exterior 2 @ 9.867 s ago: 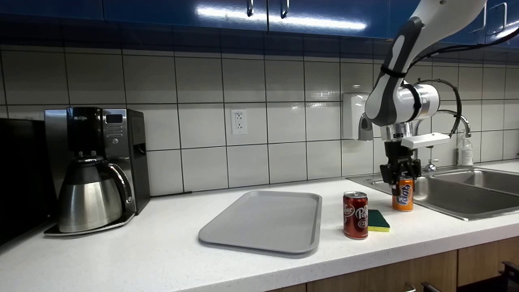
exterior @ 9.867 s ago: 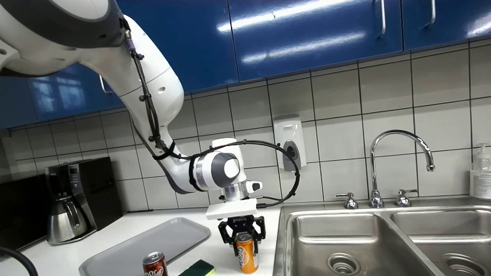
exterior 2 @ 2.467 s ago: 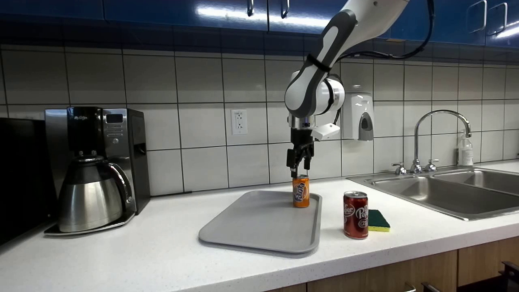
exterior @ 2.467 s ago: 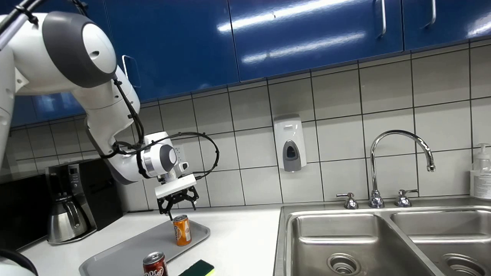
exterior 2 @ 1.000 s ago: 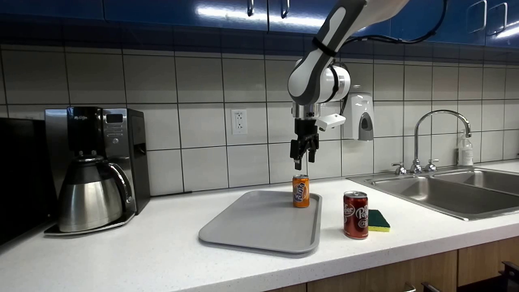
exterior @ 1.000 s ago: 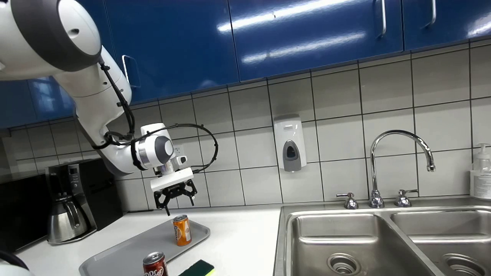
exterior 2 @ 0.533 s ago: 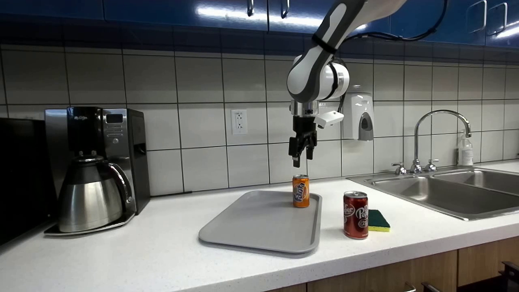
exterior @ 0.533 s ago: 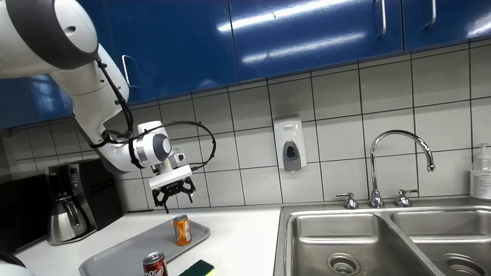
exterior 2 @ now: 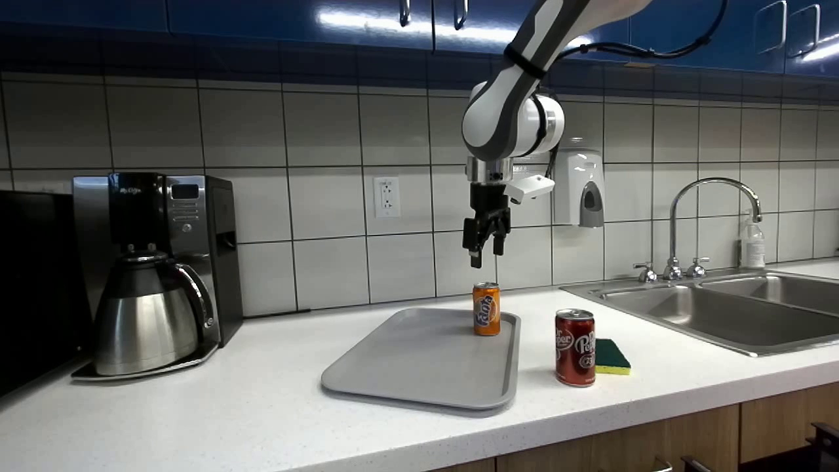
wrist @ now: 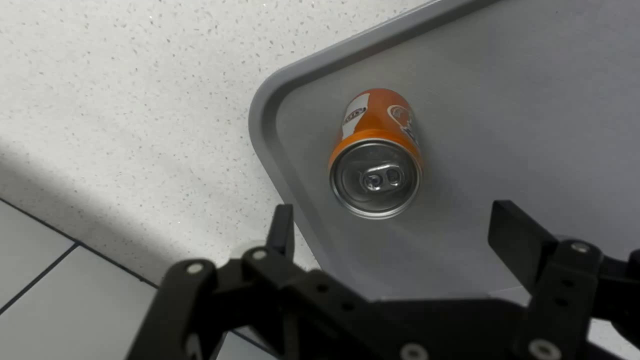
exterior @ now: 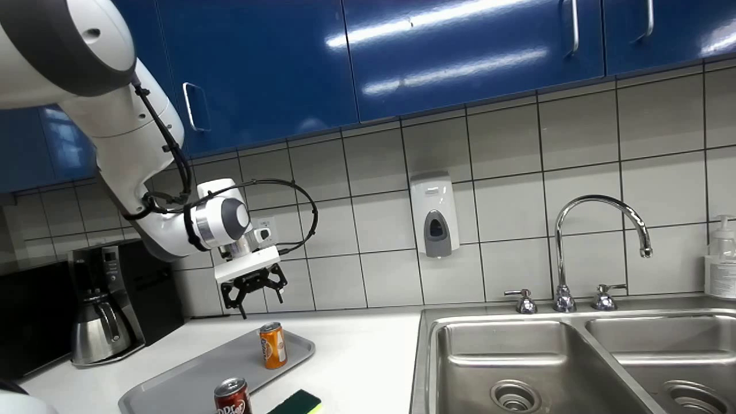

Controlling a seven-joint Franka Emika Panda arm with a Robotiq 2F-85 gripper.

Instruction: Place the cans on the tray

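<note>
- Wrist view: the tool [wrist: 392, 210] hangs high over one end of the tray [wrist: 500, 125], its two black fingers spread wide apart, nothing held between them.
- Beneath it and touching no finger, the orange can [wrist: 376, 150] stands upright on the tray, near a rounded corner, ring pull facing up. It looks placed and probably needs no more handling.
- The tray's low rim curves past it; the tray itself lies flat on the white speckled table [exterior 2: 262, 400].
- Farther out, in both exterior views, the dark red can [exterior 2: 575, 349], silver-topped, stands upright on the table beside the tray, not on it. It would seem to be the next one to grasp.
- Likely feel: thin metal, stiff if sealed and full, easily dented if not; what is inside cannot be told. Full, it would be heavy for its size. The smooth painted side may slip.
- Suggested hold: from above, fingers on opposite sides, pressing the straight wall below the narrowed shoulder, firmly but without crushing.
- Near that can lies a green-and-yellow sponge [exterior 2: 611, 357], which a lowered finger could bump; turning the tool to clear it seems wise.
</note>
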